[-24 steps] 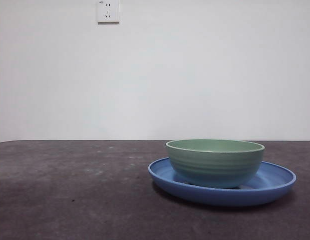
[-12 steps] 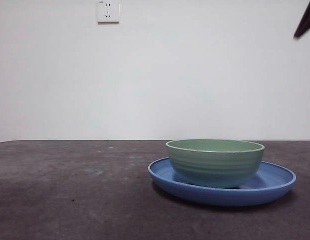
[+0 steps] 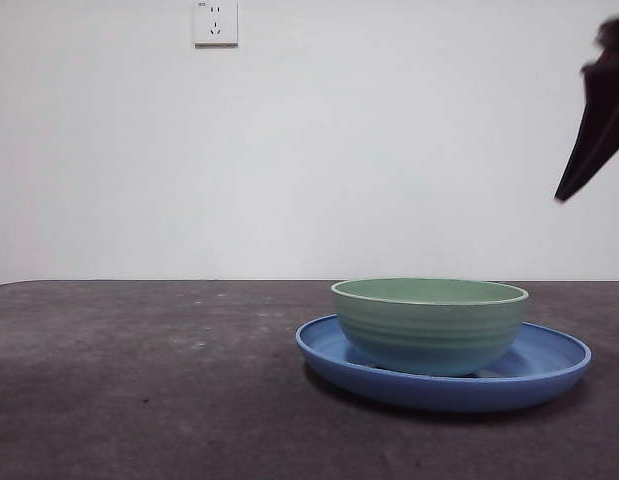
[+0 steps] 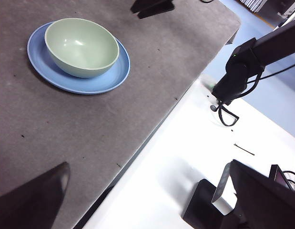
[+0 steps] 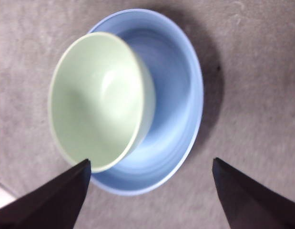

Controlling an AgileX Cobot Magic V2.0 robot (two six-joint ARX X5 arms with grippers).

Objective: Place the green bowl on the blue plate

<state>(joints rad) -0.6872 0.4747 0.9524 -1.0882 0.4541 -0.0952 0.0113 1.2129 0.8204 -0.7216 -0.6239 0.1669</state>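
The green bowl (image 3: 429, 325) stands upright inside the blue plate (image 3: 549, 365) on the dark table, right of centre in the front view. Both show in the left wrist view, bowl (image 4: 81, 46) on plate (image 4: 116, 76), and in the right wrist view, bowl (image 5: 97, 100) on plate (image 5: 180, 109). My right gripper (image 5: 149, 167) is open and empty, a little above the bowl and plate; one jaw shows as a black tip (image 3: 594, 120) at the top right of the front view. My left gripper (image 4: 147, 191) is open and empty, far from the plate, over the table's edge.
A wall socket (image 3: 215, 22) is on the white wall behind. The table edge (image 4: 152, 133) borders a white surface where an arm base (image 4: 247, 62) and cables stand. A black finger of my right gripper is above the table.
The black jaw tip at the top right of the front view has come lower and further into view. The bowl and plate have not moved.
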